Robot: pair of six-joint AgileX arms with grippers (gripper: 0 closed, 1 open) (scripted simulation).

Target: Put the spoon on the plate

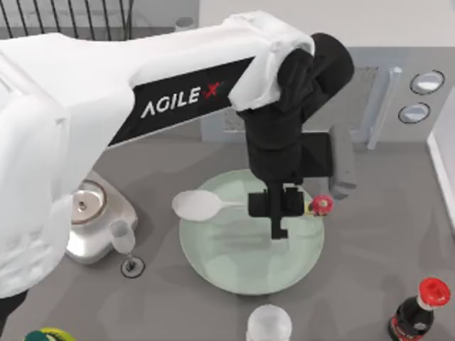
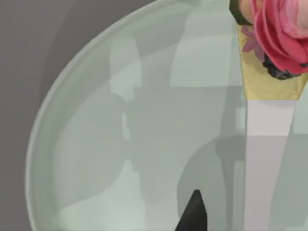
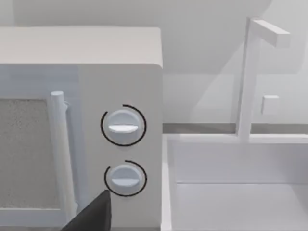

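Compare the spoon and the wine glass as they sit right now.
The spoon is held over the plate, in the left gripper; the wine glass stands upright on the table beside the silver scale. The spoon is opaque white with a red knob; the glass is clear. Both are small tableware.

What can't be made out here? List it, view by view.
1. Middle of the spoon handle: top view, covered by the left claw over the plate.
2. Whether the spoon touches the plate: top view, looking straight down.
3. Red-capped bottle: top view, cut by the bottom edge.
4. Right claw: right wrist view, cut by the bottom edge, facing the microwave.
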